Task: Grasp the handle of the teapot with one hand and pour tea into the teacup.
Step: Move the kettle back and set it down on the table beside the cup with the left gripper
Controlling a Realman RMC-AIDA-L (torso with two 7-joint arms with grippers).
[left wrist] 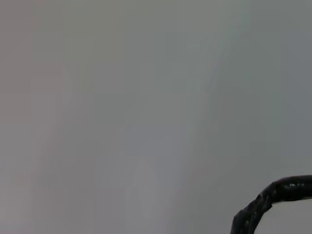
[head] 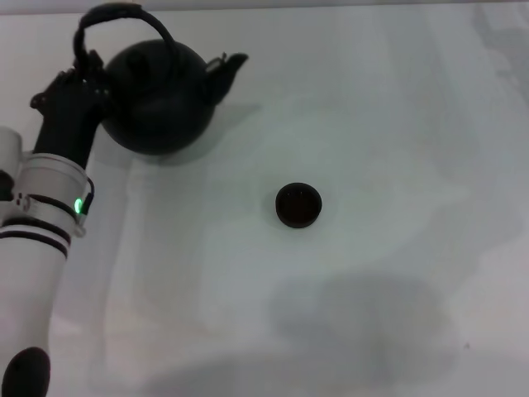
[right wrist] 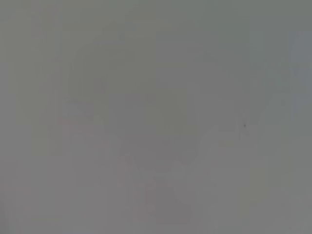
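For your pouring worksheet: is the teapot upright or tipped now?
Tipped: the teapot leans, handle away from the teacup, spout raised.

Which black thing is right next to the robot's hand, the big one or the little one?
The big one: the teapot, with spout and arched handle, sits by the left gripper. The little teacup stands alone, farther along the table.

1. Setting: plain test bench, most likely a lab; no room visible beyond it.
2. Evidence: bare white table [head: 372, 124] fills the head view.
3. Only props: a teapot [head: 161, 95] and a teacup [head: 297, 205], well apart.
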